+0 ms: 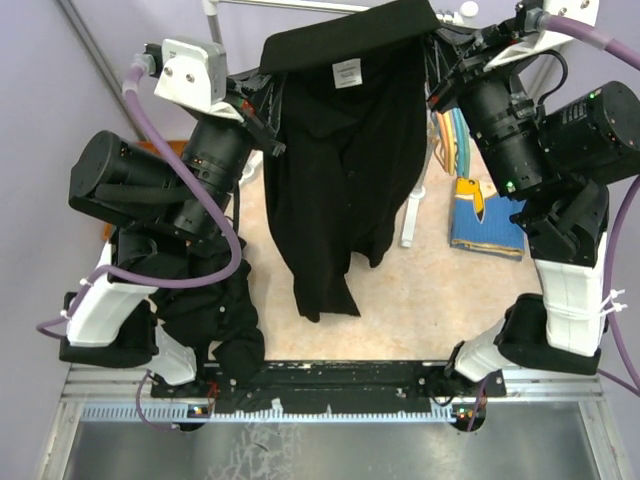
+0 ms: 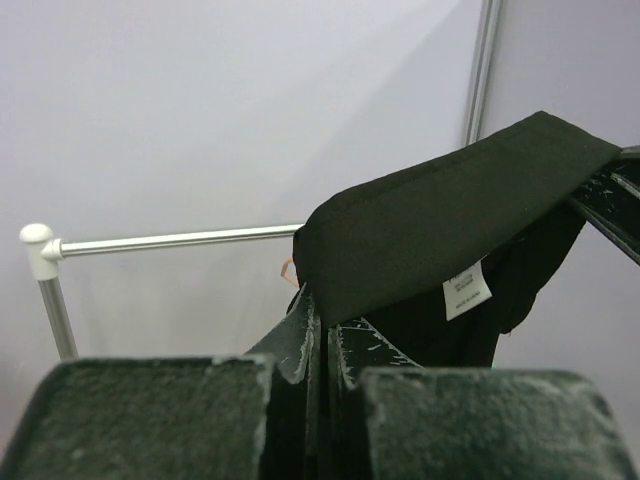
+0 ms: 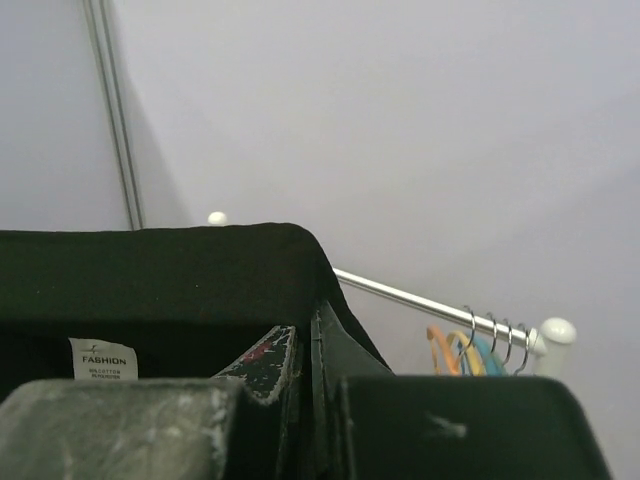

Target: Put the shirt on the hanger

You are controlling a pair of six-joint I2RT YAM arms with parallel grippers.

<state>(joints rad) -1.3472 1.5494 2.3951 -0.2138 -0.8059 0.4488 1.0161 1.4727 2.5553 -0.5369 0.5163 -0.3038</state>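
I have both jaws clamped shut on the shirt [image 1: 340, 160], its top edge spanning them, the rail [image 2: 180, 240] beyond.

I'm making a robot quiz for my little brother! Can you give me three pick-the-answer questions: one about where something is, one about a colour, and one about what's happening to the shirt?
1. Where is the blue-and-yellow garment?
A. On the table beside the right arm
B. Hanging on the rail
C. Inside a box

2. What colour is the label on the shirt?
A. Red
B. White
C. Green

3. How is the shirt right now?
A. Folded flat on the table
B. Held up between the left gripper and the right gripper
C. Rolled into a ball

Answers:
1 A, it lies on the tabletop next to the right arm.
2 B, the tag shows white against the black cloth.
3 B, both grippers are shut on its top edge and the rest hangs down.
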